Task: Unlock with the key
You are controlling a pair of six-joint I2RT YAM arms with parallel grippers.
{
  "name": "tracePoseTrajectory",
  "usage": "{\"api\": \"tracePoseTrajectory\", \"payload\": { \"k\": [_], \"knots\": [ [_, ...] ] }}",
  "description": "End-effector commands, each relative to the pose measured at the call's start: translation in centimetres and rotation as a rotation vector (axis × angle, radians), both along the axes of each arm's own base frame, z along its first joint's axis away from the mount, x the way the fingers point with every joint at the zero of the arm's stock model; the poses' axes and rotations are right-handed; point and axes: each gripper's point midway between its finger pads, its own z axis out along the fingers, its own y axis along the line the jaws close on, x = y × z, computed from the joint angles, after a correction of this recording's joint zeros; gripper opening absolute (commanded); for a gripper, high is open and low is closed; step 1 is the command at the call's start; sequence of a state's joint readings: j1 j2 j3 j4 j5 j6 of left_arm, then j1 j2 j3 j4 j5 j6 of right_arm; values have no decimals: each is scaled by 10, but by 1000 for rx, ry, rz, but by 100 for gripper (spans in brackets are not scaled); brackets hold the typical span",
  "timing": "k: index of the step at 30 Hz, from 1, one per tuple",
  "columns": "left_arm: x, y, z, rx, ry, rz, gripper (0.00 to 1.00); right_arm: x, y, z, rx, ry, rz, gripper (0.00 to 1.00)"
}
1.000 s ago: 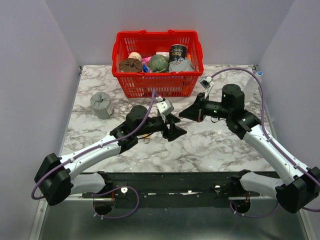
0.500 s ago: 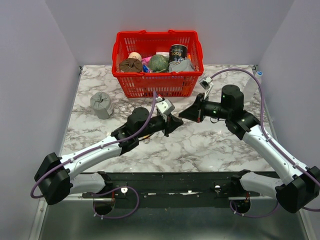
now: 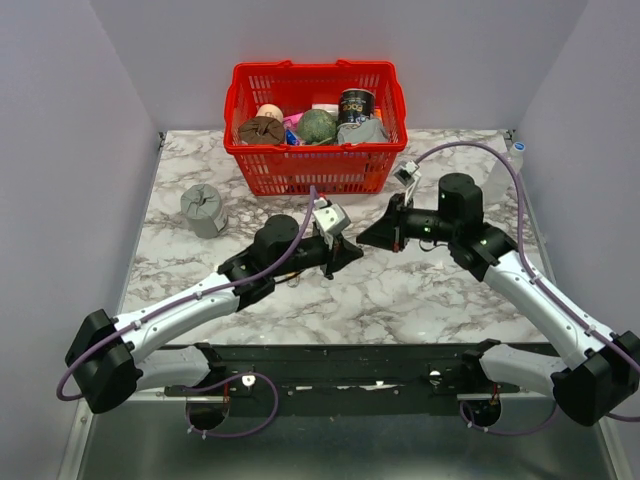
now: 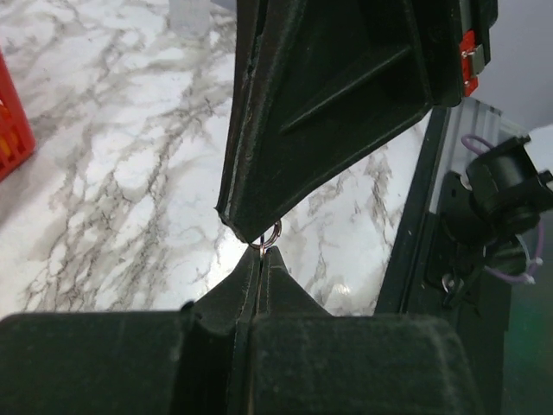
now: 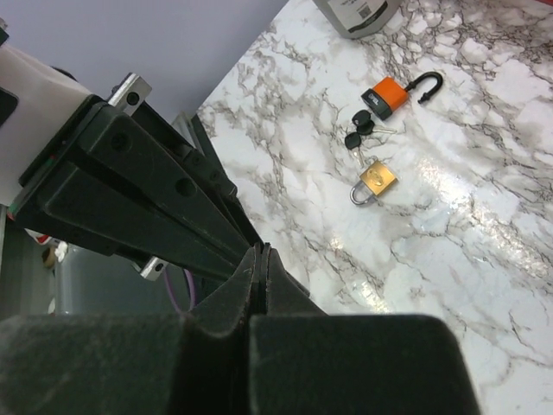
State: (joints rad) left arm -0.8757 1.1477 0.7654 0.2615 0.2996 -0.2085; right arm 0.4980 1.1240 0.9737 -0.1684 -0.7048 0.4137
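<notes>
Nothing was really readable tbh: the can (image 3: 356,104) in the basket (image 3: 392,96) had print, way too blurry.

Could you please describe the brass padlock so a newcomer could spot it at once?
On the marble table, look for the small row of locks and keys. The brass padlock lies at one end, next to the black-headed keys; unlike the orange padlock at the other end, whose shackle stands open, it is gold-coloured with its shackle shut.
</notes>
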Motion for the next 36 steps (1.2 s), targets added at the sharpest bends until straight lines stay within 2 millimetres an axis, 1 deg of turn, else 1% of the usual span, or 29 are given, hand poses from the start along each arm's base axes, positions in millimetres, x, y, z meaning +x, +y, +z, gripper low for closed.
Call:
{"api": "tracePoseTrajectory", "payload": {
  "k": [1, 2, 3, 4, 5, 6, 8, 9, 10, 12, 13, 14, 17, 22, 24, 25, 27, 28, 30, 36],
  "knots": [
    [-50, -2, -22, 156, 111, -274, 0, -6, -7, 2, -65, -95, 49, 6],
    [-64, -2, -19, 163, 130, -353, 0, -8, -9, 1, -85, -129, 67, 15],
    [-70, 0, -23, 186, 140, -390, 0, -14, -13, -1, -103, -132, 69, 23],
    [-79, 7, -36, 237, 201, -413, 0, -16, -16, -3, -118, -143, 70, 33],
    [-84, 10, -39, 252, 219, -427, 0, -19, -18, -4, -134, -176, 79, 46],
    [-89, 14, -43, 266, 232, -444, 0, -26, -21, -3, -142, -190, 83, 49],
    [-99, 23, -51, 290, 268, -460, 0, -38, -21, -9, -153, -212, 115, 53],
    [-103, 26, -52, 290, 276, -471, 0, -44, -21, -11, -154, -214, 131, 53],
    [-107, 29, -51, 291, 281, -478, 0, -57, -18, -14, -147, -218, 168, 53],
    [-111, 33, -55, 295, 293, -484, 0, -68, -13, -21, -150, -219, 206, 53],
    [-112, 34, -54, 289, 288, -489, 0, -76, -9, -24, -155, -220, 229, 52],
    [-114, 35, -57, 294, 292, -491, 0, -80, -7, -32, -163, -204, 240, 51],
    [-115, 34, -59, 286, 293, -496, 0, -86, 2, -42, -161, -176, 257, 46],
    [-117, 35, -63, 284, 300, -506, 0, -84, 10, -65, -190, -122, 265, 41],
    [-116, 35, -63, 286, 294, -503, 0, -87, 17, -65, -170, -110, 291, 40],
    [-116, 35, -63, 285, 289, -499, 0, -93, 20, -68, -156, -99, 318, 39],
    [-116, 36, -63, 287, 291, -495, 0, -96, 26, -62, -117, -104, 334, 39],
    [-115, 36, -63, 287, 291, -494, 0, -101, 27, -64, -108, -90, 355, 38],
    [-116, 36, -64, 290, 290, -496, 0, -102, 31, -63, -86, -82, 365, 38],
    [-115, 37, -63, 289, 284, -490, 0, -109, 36, -67, -90, -62, 388, 36]
  ]
}}
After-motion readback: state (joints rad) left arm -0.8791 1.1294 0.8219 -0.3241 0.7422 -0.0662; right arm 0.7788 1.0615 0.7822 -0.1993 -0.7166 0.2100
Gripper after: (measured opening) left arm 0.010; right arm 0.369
